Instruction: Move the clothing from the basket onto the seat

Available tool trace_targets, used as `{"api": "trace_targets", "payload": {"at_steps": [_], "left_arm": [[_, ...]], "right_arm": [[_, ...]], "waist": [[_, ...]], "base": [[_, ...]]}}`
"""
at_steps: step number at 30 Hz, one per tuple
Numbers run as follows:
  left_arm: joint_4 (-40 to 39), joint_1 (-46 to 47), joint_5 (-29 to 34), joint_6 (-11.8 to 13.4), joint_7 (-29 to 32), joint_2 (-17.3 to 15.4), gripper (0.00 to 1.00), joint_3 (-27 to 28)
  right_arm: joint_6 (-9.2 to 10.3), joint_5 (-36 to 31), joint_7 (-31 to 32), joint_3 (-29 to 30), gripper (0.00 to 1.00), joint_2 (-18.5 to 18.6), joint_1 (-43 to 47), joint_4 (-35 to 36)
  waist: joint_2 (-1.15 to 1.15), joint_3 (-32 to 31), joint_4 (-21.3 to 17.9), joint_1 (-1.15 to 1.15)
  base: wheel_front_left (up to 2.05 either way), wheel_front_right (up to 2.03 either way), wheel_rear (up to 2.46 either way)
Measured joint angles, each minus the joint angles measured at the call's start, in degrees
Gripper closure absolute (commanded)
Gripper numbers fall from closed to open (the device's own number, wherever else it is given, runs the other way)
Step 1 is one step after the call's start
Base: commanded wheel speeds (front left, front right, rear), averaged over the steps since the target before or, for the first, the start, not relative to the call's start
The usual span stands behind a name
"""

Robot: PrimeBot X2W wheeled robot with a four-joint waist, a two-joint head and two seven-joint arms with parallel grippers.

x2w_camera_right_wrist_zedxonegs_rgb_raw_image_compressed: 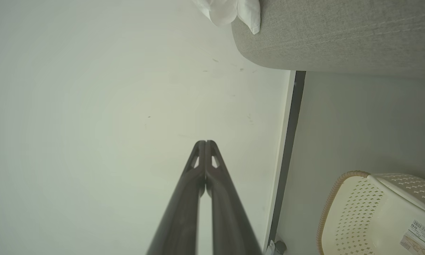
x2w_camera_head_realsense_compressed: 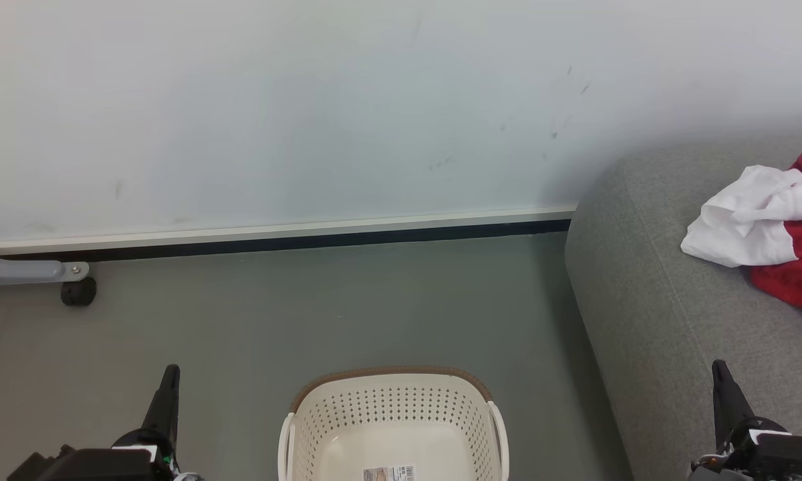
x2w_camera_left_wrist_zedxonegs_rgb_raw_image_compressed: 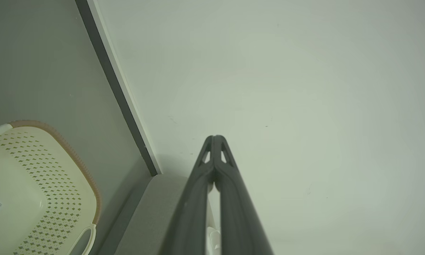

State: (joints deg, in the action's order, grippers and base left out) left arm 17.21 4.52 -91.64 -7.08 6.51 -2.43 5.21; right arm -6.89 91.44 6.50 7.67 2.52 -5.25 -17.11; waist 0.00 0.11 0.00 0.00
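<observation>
Clothing (x2w_camera_head_realsense_compressed: 798, 267) lies on the seat (x2w_camera_head_realsense_compressed: 648, 300); the basket (x2w_camera_head_realsense_compressed: 391, 407) on the floor (x2w_camera_head_realsense_compressed: 307, 321) holds no garment.
Left gripper (x2w_camera_head_realsense_compressed: 171, 371) and right gripper (x2w_camera_head_realsense_compressed: 720, 367) are pressed together, gripping nothing. The white piece (x2w_camera_head_realsense_compressed: 742, 224) lies near the seat's rounded end and could slide off if a passing arm snags it.

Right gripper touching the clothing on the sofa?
Apart. The head view shows the right gripper, jaws shut, low in front of the sofa, with bare grey fabric between its tip and the clothing.

I see the clothing (x2w_camera_head_realsense_compressed: 768, 230) — red and white — crumpled on the grey seat (x2w_camera_head_realsense_compressed: 648, 294); the cream basket (x2w_camera_head_realsense_compressed: 387, 407) sits upright, emptied.
</observation>
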Motion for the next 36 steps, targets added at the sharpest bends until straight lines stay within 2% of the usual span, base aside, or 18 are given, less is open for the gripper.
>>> {"api": "trace_targets", "payload": {"at_steps": [36], "left_arm": [[-0.07,0.00,0.00,0.00,0.00,0.00,1.00,0.00]], "right_arm": [[0.00,0.00,0.00,0.00,1.00,0.00,0.00,0.02]], "waist": [[0.00,0.00,0.00,0.00]], "base": [[0.00,0.00,0.00]]}}
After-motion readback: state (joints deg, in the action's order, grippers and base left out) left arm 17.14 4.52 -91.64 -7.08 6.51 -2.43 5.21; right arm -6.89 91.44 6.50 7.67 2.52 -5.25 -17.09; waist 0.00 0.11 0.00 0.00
